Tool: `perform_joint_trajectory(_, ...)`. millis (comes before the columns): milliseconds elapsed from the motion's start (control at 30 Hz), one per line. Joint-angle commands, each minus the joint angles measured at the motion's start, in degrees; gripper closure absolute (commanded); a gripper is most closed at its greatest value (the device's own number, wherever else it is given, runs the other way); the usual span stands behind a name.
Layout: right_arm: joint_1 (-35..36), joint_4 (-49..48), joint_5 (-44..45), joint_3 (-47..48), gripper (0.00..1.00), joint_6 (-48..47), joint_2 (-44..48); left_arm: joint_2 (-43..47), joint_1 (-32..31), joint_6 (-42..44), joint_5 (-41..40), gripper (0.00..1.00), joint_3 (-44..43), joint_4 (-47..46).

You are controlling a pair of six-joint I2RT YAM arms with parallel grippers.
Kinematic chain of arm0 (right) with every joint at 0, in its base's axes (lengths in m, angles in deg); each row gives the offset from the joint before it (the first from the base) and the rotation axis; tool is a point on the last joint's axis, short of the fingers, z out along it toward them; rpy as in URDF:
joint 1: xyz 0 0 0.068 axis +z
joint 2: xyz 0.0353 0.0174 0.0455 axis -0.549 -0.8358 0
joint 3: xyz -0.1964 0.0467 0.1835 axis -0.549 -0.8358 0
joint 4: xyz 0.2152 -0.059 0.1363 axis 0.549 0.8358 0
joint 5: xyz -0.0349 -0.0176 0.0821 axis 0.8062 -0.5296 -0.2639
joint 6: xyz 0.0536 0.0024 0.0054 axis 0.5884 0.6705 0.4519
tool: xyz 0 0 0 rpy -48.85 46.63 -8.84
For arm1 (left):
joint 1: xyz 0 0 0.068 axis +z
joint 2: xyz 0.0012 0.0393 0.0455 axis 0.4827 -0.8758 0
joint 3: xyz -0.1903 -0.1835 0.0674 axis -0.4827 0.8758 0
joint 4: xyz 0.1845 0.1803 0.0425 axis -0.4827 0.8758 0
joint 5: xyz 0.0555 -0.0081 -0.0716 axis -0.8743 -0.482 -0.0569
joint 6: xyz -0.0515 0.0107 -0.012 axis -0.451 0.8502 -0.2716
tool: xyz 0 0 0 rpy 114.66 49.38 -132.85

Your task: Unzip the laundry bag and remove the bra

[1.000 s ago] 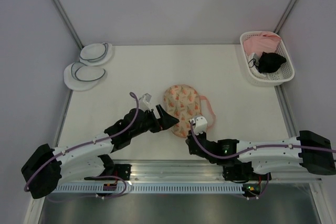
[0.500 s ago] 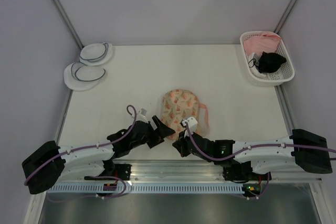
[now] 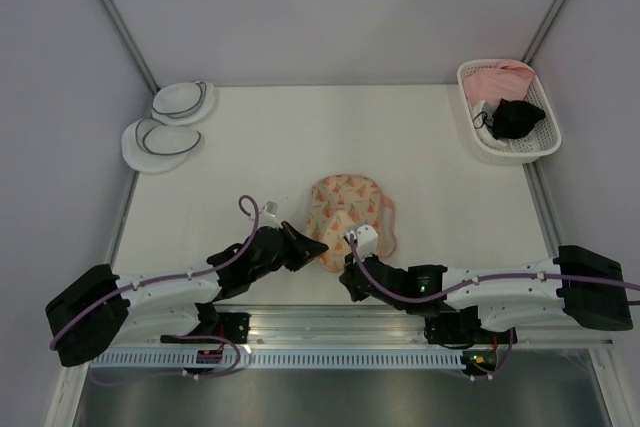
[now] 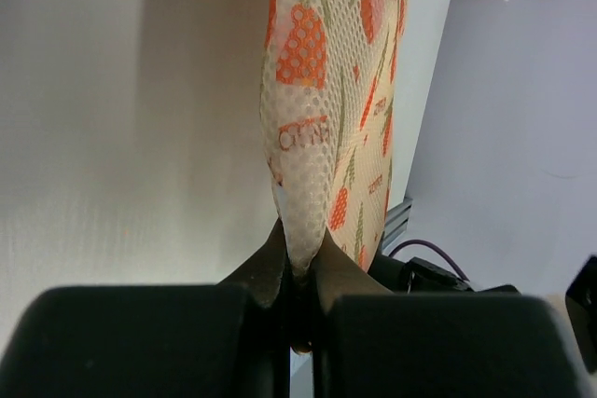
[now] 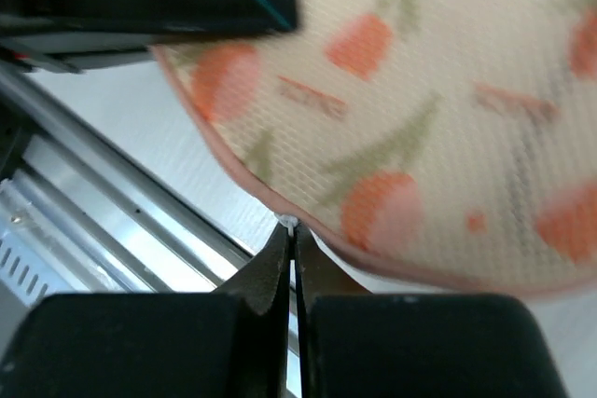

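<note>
The laundry bag (image 3: 345, 202), cream mesh with orange floral print and pink trim, is at the table's near middle, its near part held up off the table by my grippers. My left gripper (image 3: 318, 247) is shut on the bag's near-left edge; in the left wrist view the mesh (image 4: 326, 90) is pinched between the jaws of the left gripper (image 4: 298, 263). My right gripper (image 3: 347, 273) is at the bag's near rim. In the right wrist view the right gripper (image 5: 291, 228) is shut on a small pale zip pull (image 5: 290, 222) under the pink trim of the bag (image 5: 420, 118). The bra is hidden.
A white basket (image 3: 536, 145) at the far right holds a pink garment (image 3: 500, 77) and a black garment (image 3: 517, 117). Two plain white round pouches (image 3: 160, 137) (image 3: 183, 100) lie at the far left. The metal rail (image 3: 330, 322) runs along the near edge.
My left gripper was open beside the bag and has shut on its near-left edge. The right gripper slid left along the near rim. The bag shifted slightly.
</note>
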Motion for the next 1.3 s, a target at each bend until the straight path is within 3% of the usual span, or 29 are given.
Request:
perform_joint_trajectory(0,-0.1,19.2,8.7,4.4,1.00,8.5,0.7,8.4,2.7,4.2,-3.0,0.98,1.9,2.9)
perform_joint_trajectory(33,-0.1,26.2,11.3,4.7,1.00,10.7,0.7,10.3,3.2,6.7,-3.0,0.98,2.2,4.7)
perform_joint_trajectory(133,-0.1,35.0,14.6,4.3,1.00,19.1,2.5,18.0,4.5,12.6,-2.3,0.98,2.2,11.1)
perform_joint_trajectory(300,-0.2,37.5,20.9,4.3,0.99,21.3,5.7,19.7,4.7,23.7,6.1,0.98,-1.0,15.0)
perform_joint_trajectory(433,-0.2,36.2,22.2,5.2,1.00,19.7,4.5,13.2,4.7,32.1,14.4,0.98,-5.3,12.1)
perform_joint_trajectory(600,-0.2,30.4,20.0,3.8,1.00,16.6,3.9,-1.7,5.6,40.3,13.0,0.98,-15.1,9.3)
perform_joint_trajectory(700,-0.3,25.9,18.6,2.3,1.00,16.1,4.2,-10.5,7.7,41.3,15.5,0.98,-19.3,1.9)
perform_joint_trajectory(733,-0.2,25.0,18.2,2.0,1.00,15.9,4.3,-12.6,8.3,41.0,16.3,0.94,-20.6,1.1)
perform_joint_trajectory(767,-0.3,24.3,18.1,1.9,1.00,15.8,3.8,-14.8,8.8,40.5,16.2,0.82,-23.4,1.2)
perform_joint_trajectory(800,-0.3,23.5,18.1,2.1,1.00,15.7,3.6,-17.4,9.1,39.1,14.0,0.65,-24.8,4.4)
perform_joint_trajectory(833,-0.3,23.0,18.2,2.3,1.00,15.6,3.2,-18.2,9.1,38.2,12.2,0.30,-26.9,6.7)
perform_joint_trajectory(867,-0.3,22.7,18.3,2.8,1.00,15.5,2.5,-18.4,9.1,36.8,10.1,0.22,-26.9,8.9)
perform_joint_trajectory(967,-0.3,20.7,18.3,3.7,0.99,14.5,1.0,-14.9,9.0,29.7,3.7,0.12,-22.0,13.1)
perform_joint_trajectory(1067,-0.3,18.0,16.9,4.1,1.00,12.6,-0.8,-7.0,9.0,22.2,0.4,0.10,-14.2,14.9)
perform_joint_trajectory(1267,-0.6,0.3,7.9,1.5,1.00,5.0,-0.8,6.0,6.8,9.9,0.3,0.08,-3.1,15.3)
